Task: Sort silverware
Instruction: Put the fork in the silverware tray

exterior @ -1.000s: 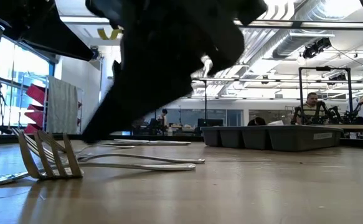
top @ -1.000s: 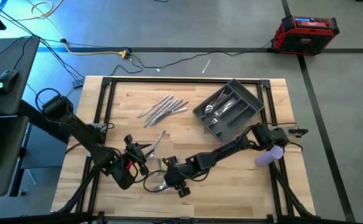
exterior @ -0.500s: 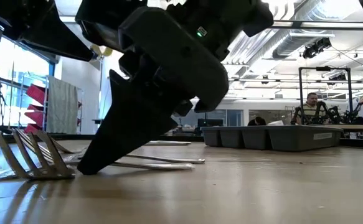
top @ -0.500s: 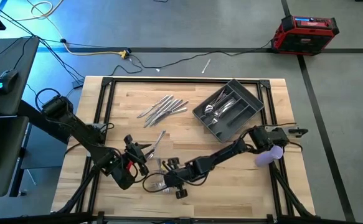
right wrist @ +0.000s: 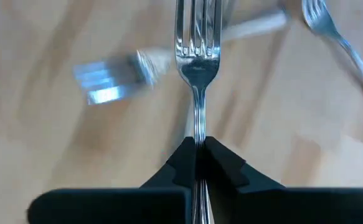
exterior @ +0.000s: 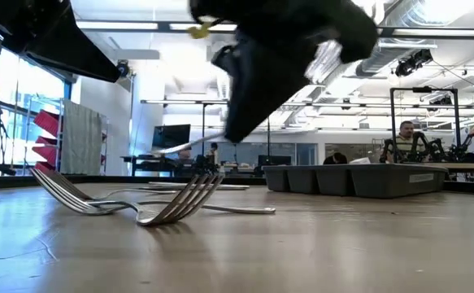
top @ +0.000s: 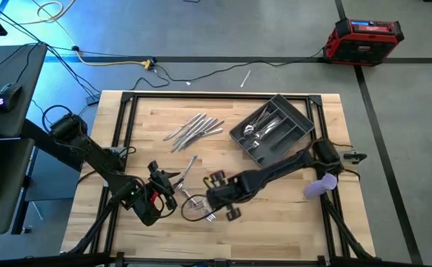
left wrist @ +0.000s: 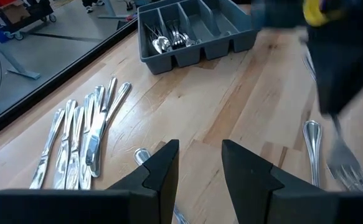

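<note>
My right gripper (top: 211, 198) is near the table's front middle, shut on a silver fork (right wrist: 197, 56) whose tines stick out past the fingertips. Other forks (top: 195, 213) lie flat on the wood just below it, and they also show in the low view (exterior: 171, 207). A row of knives (top: 193, 128) lies at the far middle. The grey compartmented tray (top: 293, 136) stands at the far right and holds some silverware. My left gripper (left wrist: 200, 165) waits open at the front left (top: 165, 184) with nothing between its fingers. My right gripper pinches the fork's slim handle just behind the tines (right wrist: 197, 127) between its two fingers. The fingers slant down from the table's right side and lie along the fork. The fork is lifted off the table, tines foremost.
One more utensil (top: 190, 165) lies beside my left gripper. A purple object (top: 319, 185) sits at the right edge by the right arm. A black frame rims the table. Bare wood spans the near right. A person (exterior: 406, 137) sits in the room beyond.
My right gripper has shut on a fork among those at the front middle. It has then risen and gone toward the far edge, tipping steeper and lifting the fork off the wood. The forks left on the table have shifted.
</note>
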